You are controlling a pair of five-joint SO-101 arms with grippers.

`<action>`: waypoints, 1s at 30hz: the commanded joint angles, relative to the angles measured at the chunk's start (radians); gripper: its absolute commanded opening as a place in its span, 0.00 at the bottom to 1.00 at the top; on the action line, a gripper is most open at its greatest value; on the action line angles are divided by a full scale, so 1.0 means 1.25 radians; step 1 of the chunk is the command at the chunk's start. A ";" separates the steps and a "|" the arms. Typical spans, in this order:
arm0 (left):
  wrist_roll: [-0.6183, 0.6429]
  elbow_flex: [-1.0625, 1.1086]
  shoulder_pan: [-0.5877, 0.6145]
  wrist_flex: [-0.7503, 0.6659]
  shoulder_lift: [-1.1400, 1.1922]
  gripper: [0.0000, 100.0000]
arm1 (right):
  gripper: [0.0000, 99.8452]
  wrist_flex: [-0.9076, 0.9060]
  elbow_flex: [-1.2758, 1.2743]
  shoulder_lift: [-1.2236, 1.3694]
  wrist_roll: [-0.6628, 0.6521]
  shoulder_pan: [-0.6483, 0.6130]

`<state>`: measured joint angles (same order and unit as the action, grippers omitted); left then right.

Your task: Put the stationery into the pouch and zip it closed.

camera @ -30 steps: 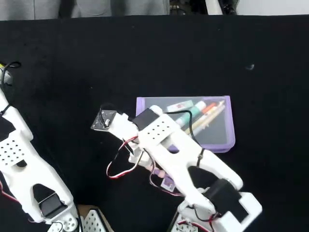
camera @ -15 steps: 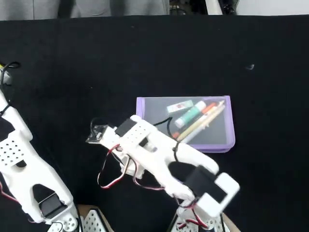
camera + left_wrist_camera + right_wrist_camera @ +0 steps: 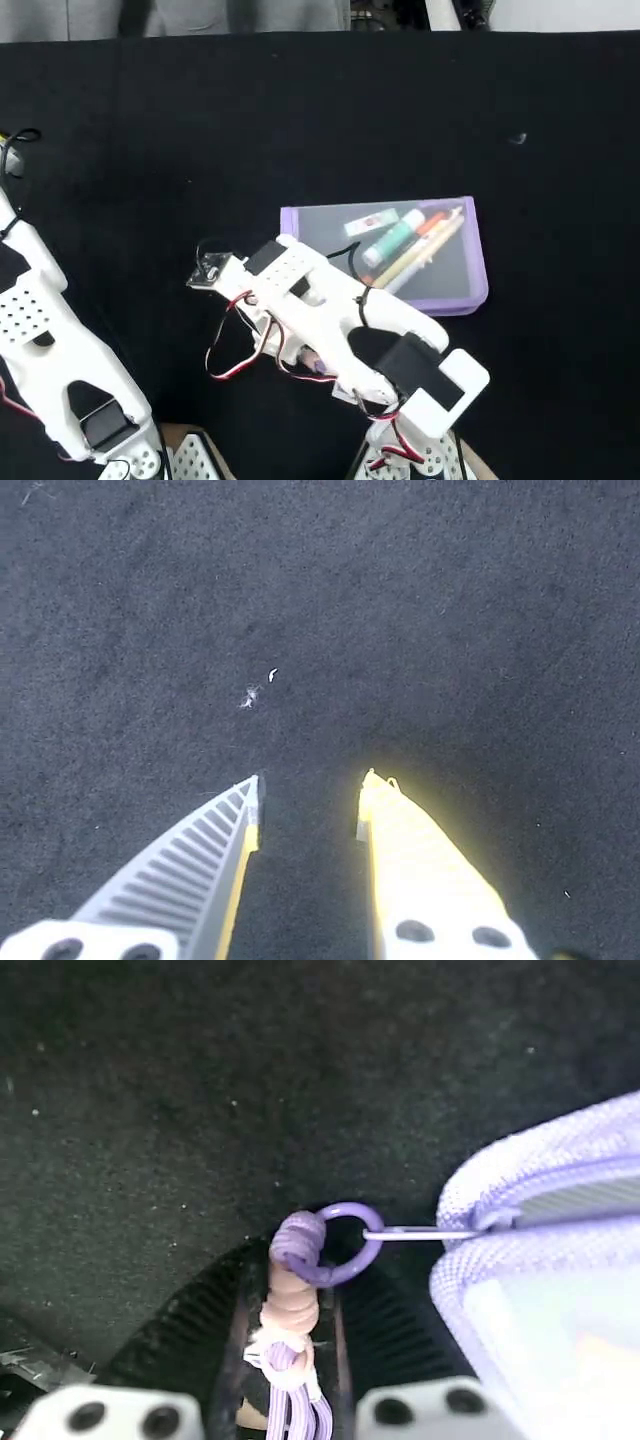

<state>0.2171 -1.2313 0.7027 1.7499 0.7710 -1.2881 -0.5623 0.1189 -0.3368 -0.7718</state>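
Pinching down on the purple cord (image 3: pixel 296 1305) of the zipper pull, the right gripper (image 3: pixel 292 1272) has its jaws nearly together, with just the cord's thickness between them. That cord is knotted onto a little purple ring (image 3: pixel 347 1244), and a thin metal tab (image 3: pixel 420 1232) runs from the ring straight to the corner of the pouch (image 3: pixel 560 1175) — so the gripper sits just beside that corner, not on the pouch itself.

From the high view, the pouch (image 3: pixel 478 285) lies flat on the black table (image 3: pixel 300 110), a bit right of centre, purple-edged with a see-through face. The stationery is inside it: a green-and-white glue stick (image 3: pixel 392 238) and pencils (image 3: pixel 428 248) lying slanted side by side. The right arm (image 3: pixel 330 300) stretches from the near edge across the pouch's near left corner.

The left arm (image 3: pixel 50 340) is well off to the left side. The left gripper (image 3: pixel 310 792) hangs over bare black cloth, jaws parted a moderate way — nothing between them.
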 commanded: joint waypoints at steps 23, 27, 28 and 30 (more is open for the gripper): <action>-0.069 0.002 -0.102 0.009 -0.016 0.17 | 0.01 -0.176 1.121 0.224 0.004 0.139; -0.066 0.002 -0.144 0.009 -0.015 0.17 | 0.01 -0.204 1.334 0.322 0.002 0.164; -0.066 0.002 -0.154 0.009 -0.015 0.17 | 0.01 -0.215 1.385 0.343 0.002 0.166; -0.066 0.003 -0.179 0.009 -0.014 0.17 | 0.01 -0.226 1.480 0.381 0.002 0.166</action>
<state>0.1450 -1.2313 0.5294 1.7530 0.7710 -1.5581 1.0687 0.5792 -0.3383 -0.5769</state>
